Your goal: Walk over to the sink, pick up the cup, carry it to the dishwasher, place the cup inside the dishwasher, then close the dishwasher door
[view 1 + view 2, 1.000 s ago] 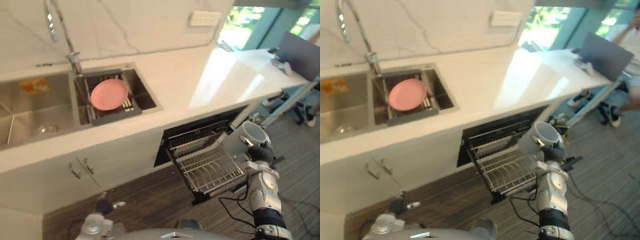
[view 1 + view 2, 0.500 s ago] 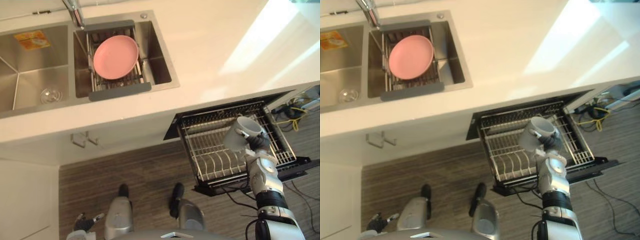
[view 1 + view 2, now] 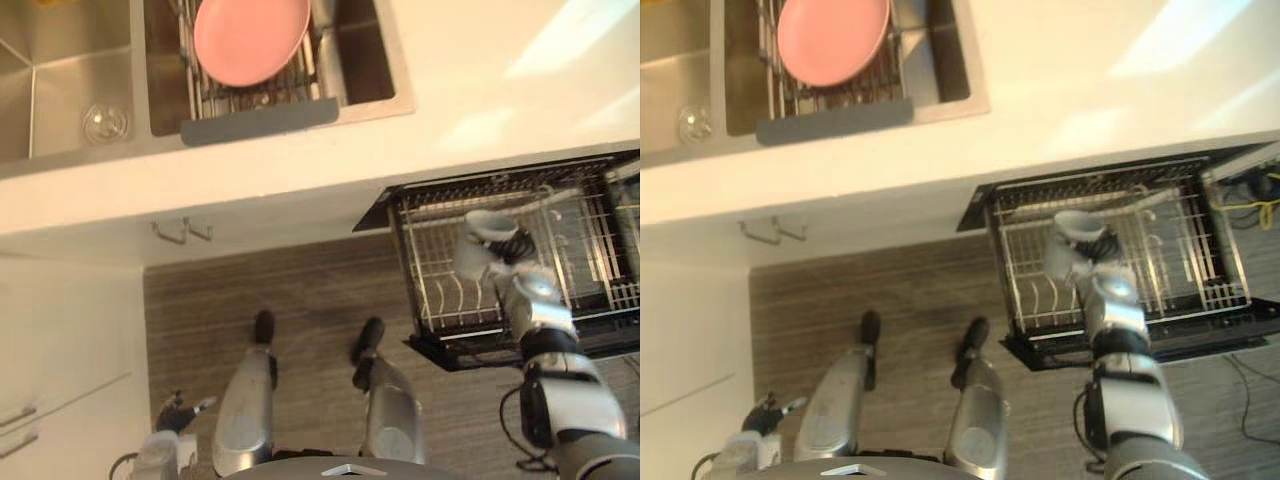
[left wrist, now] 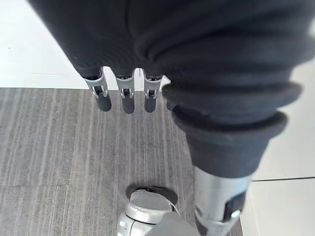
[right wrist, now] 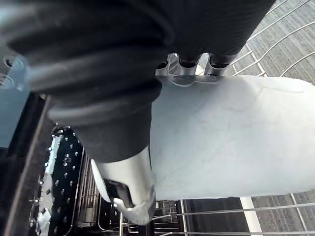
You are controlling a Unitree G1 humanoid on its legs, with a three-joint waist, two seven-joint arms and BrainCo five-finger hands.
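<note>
A pale grey cup (image 3: 480,246) lies tilted in my right hand (image 3: 519,254), which is shut on it. The cup hangs over the left part of the pulled-out wire rack (image 3: 600,250) of the open dishwasher. In the right wrist view the cup (image 5: 231,137) lies across the palm, with fingers (image 5: 189,66) curled over its far side and the rack wires beyond it. My left hand (image 3: 176,411) hangs low near the floor at the lower left, and its fingers (image 4: 126,99) are straight and hold nothing.
A steel double sink (image 3: 70,95) is set in the white counter (image 3: 480,80) at the top, with a pink plate (image 3: 250,35) on a drying rack in its right basin. Cabinet handles (image 3: 185,232) sit below the counter. Dark wood-pattern floor (image 3: 300,290) lies in front.
The whole picture has shifted as the camera tipped down and closer to the counter. The cup stays in my right hand, now over the rack's left part.
</note>
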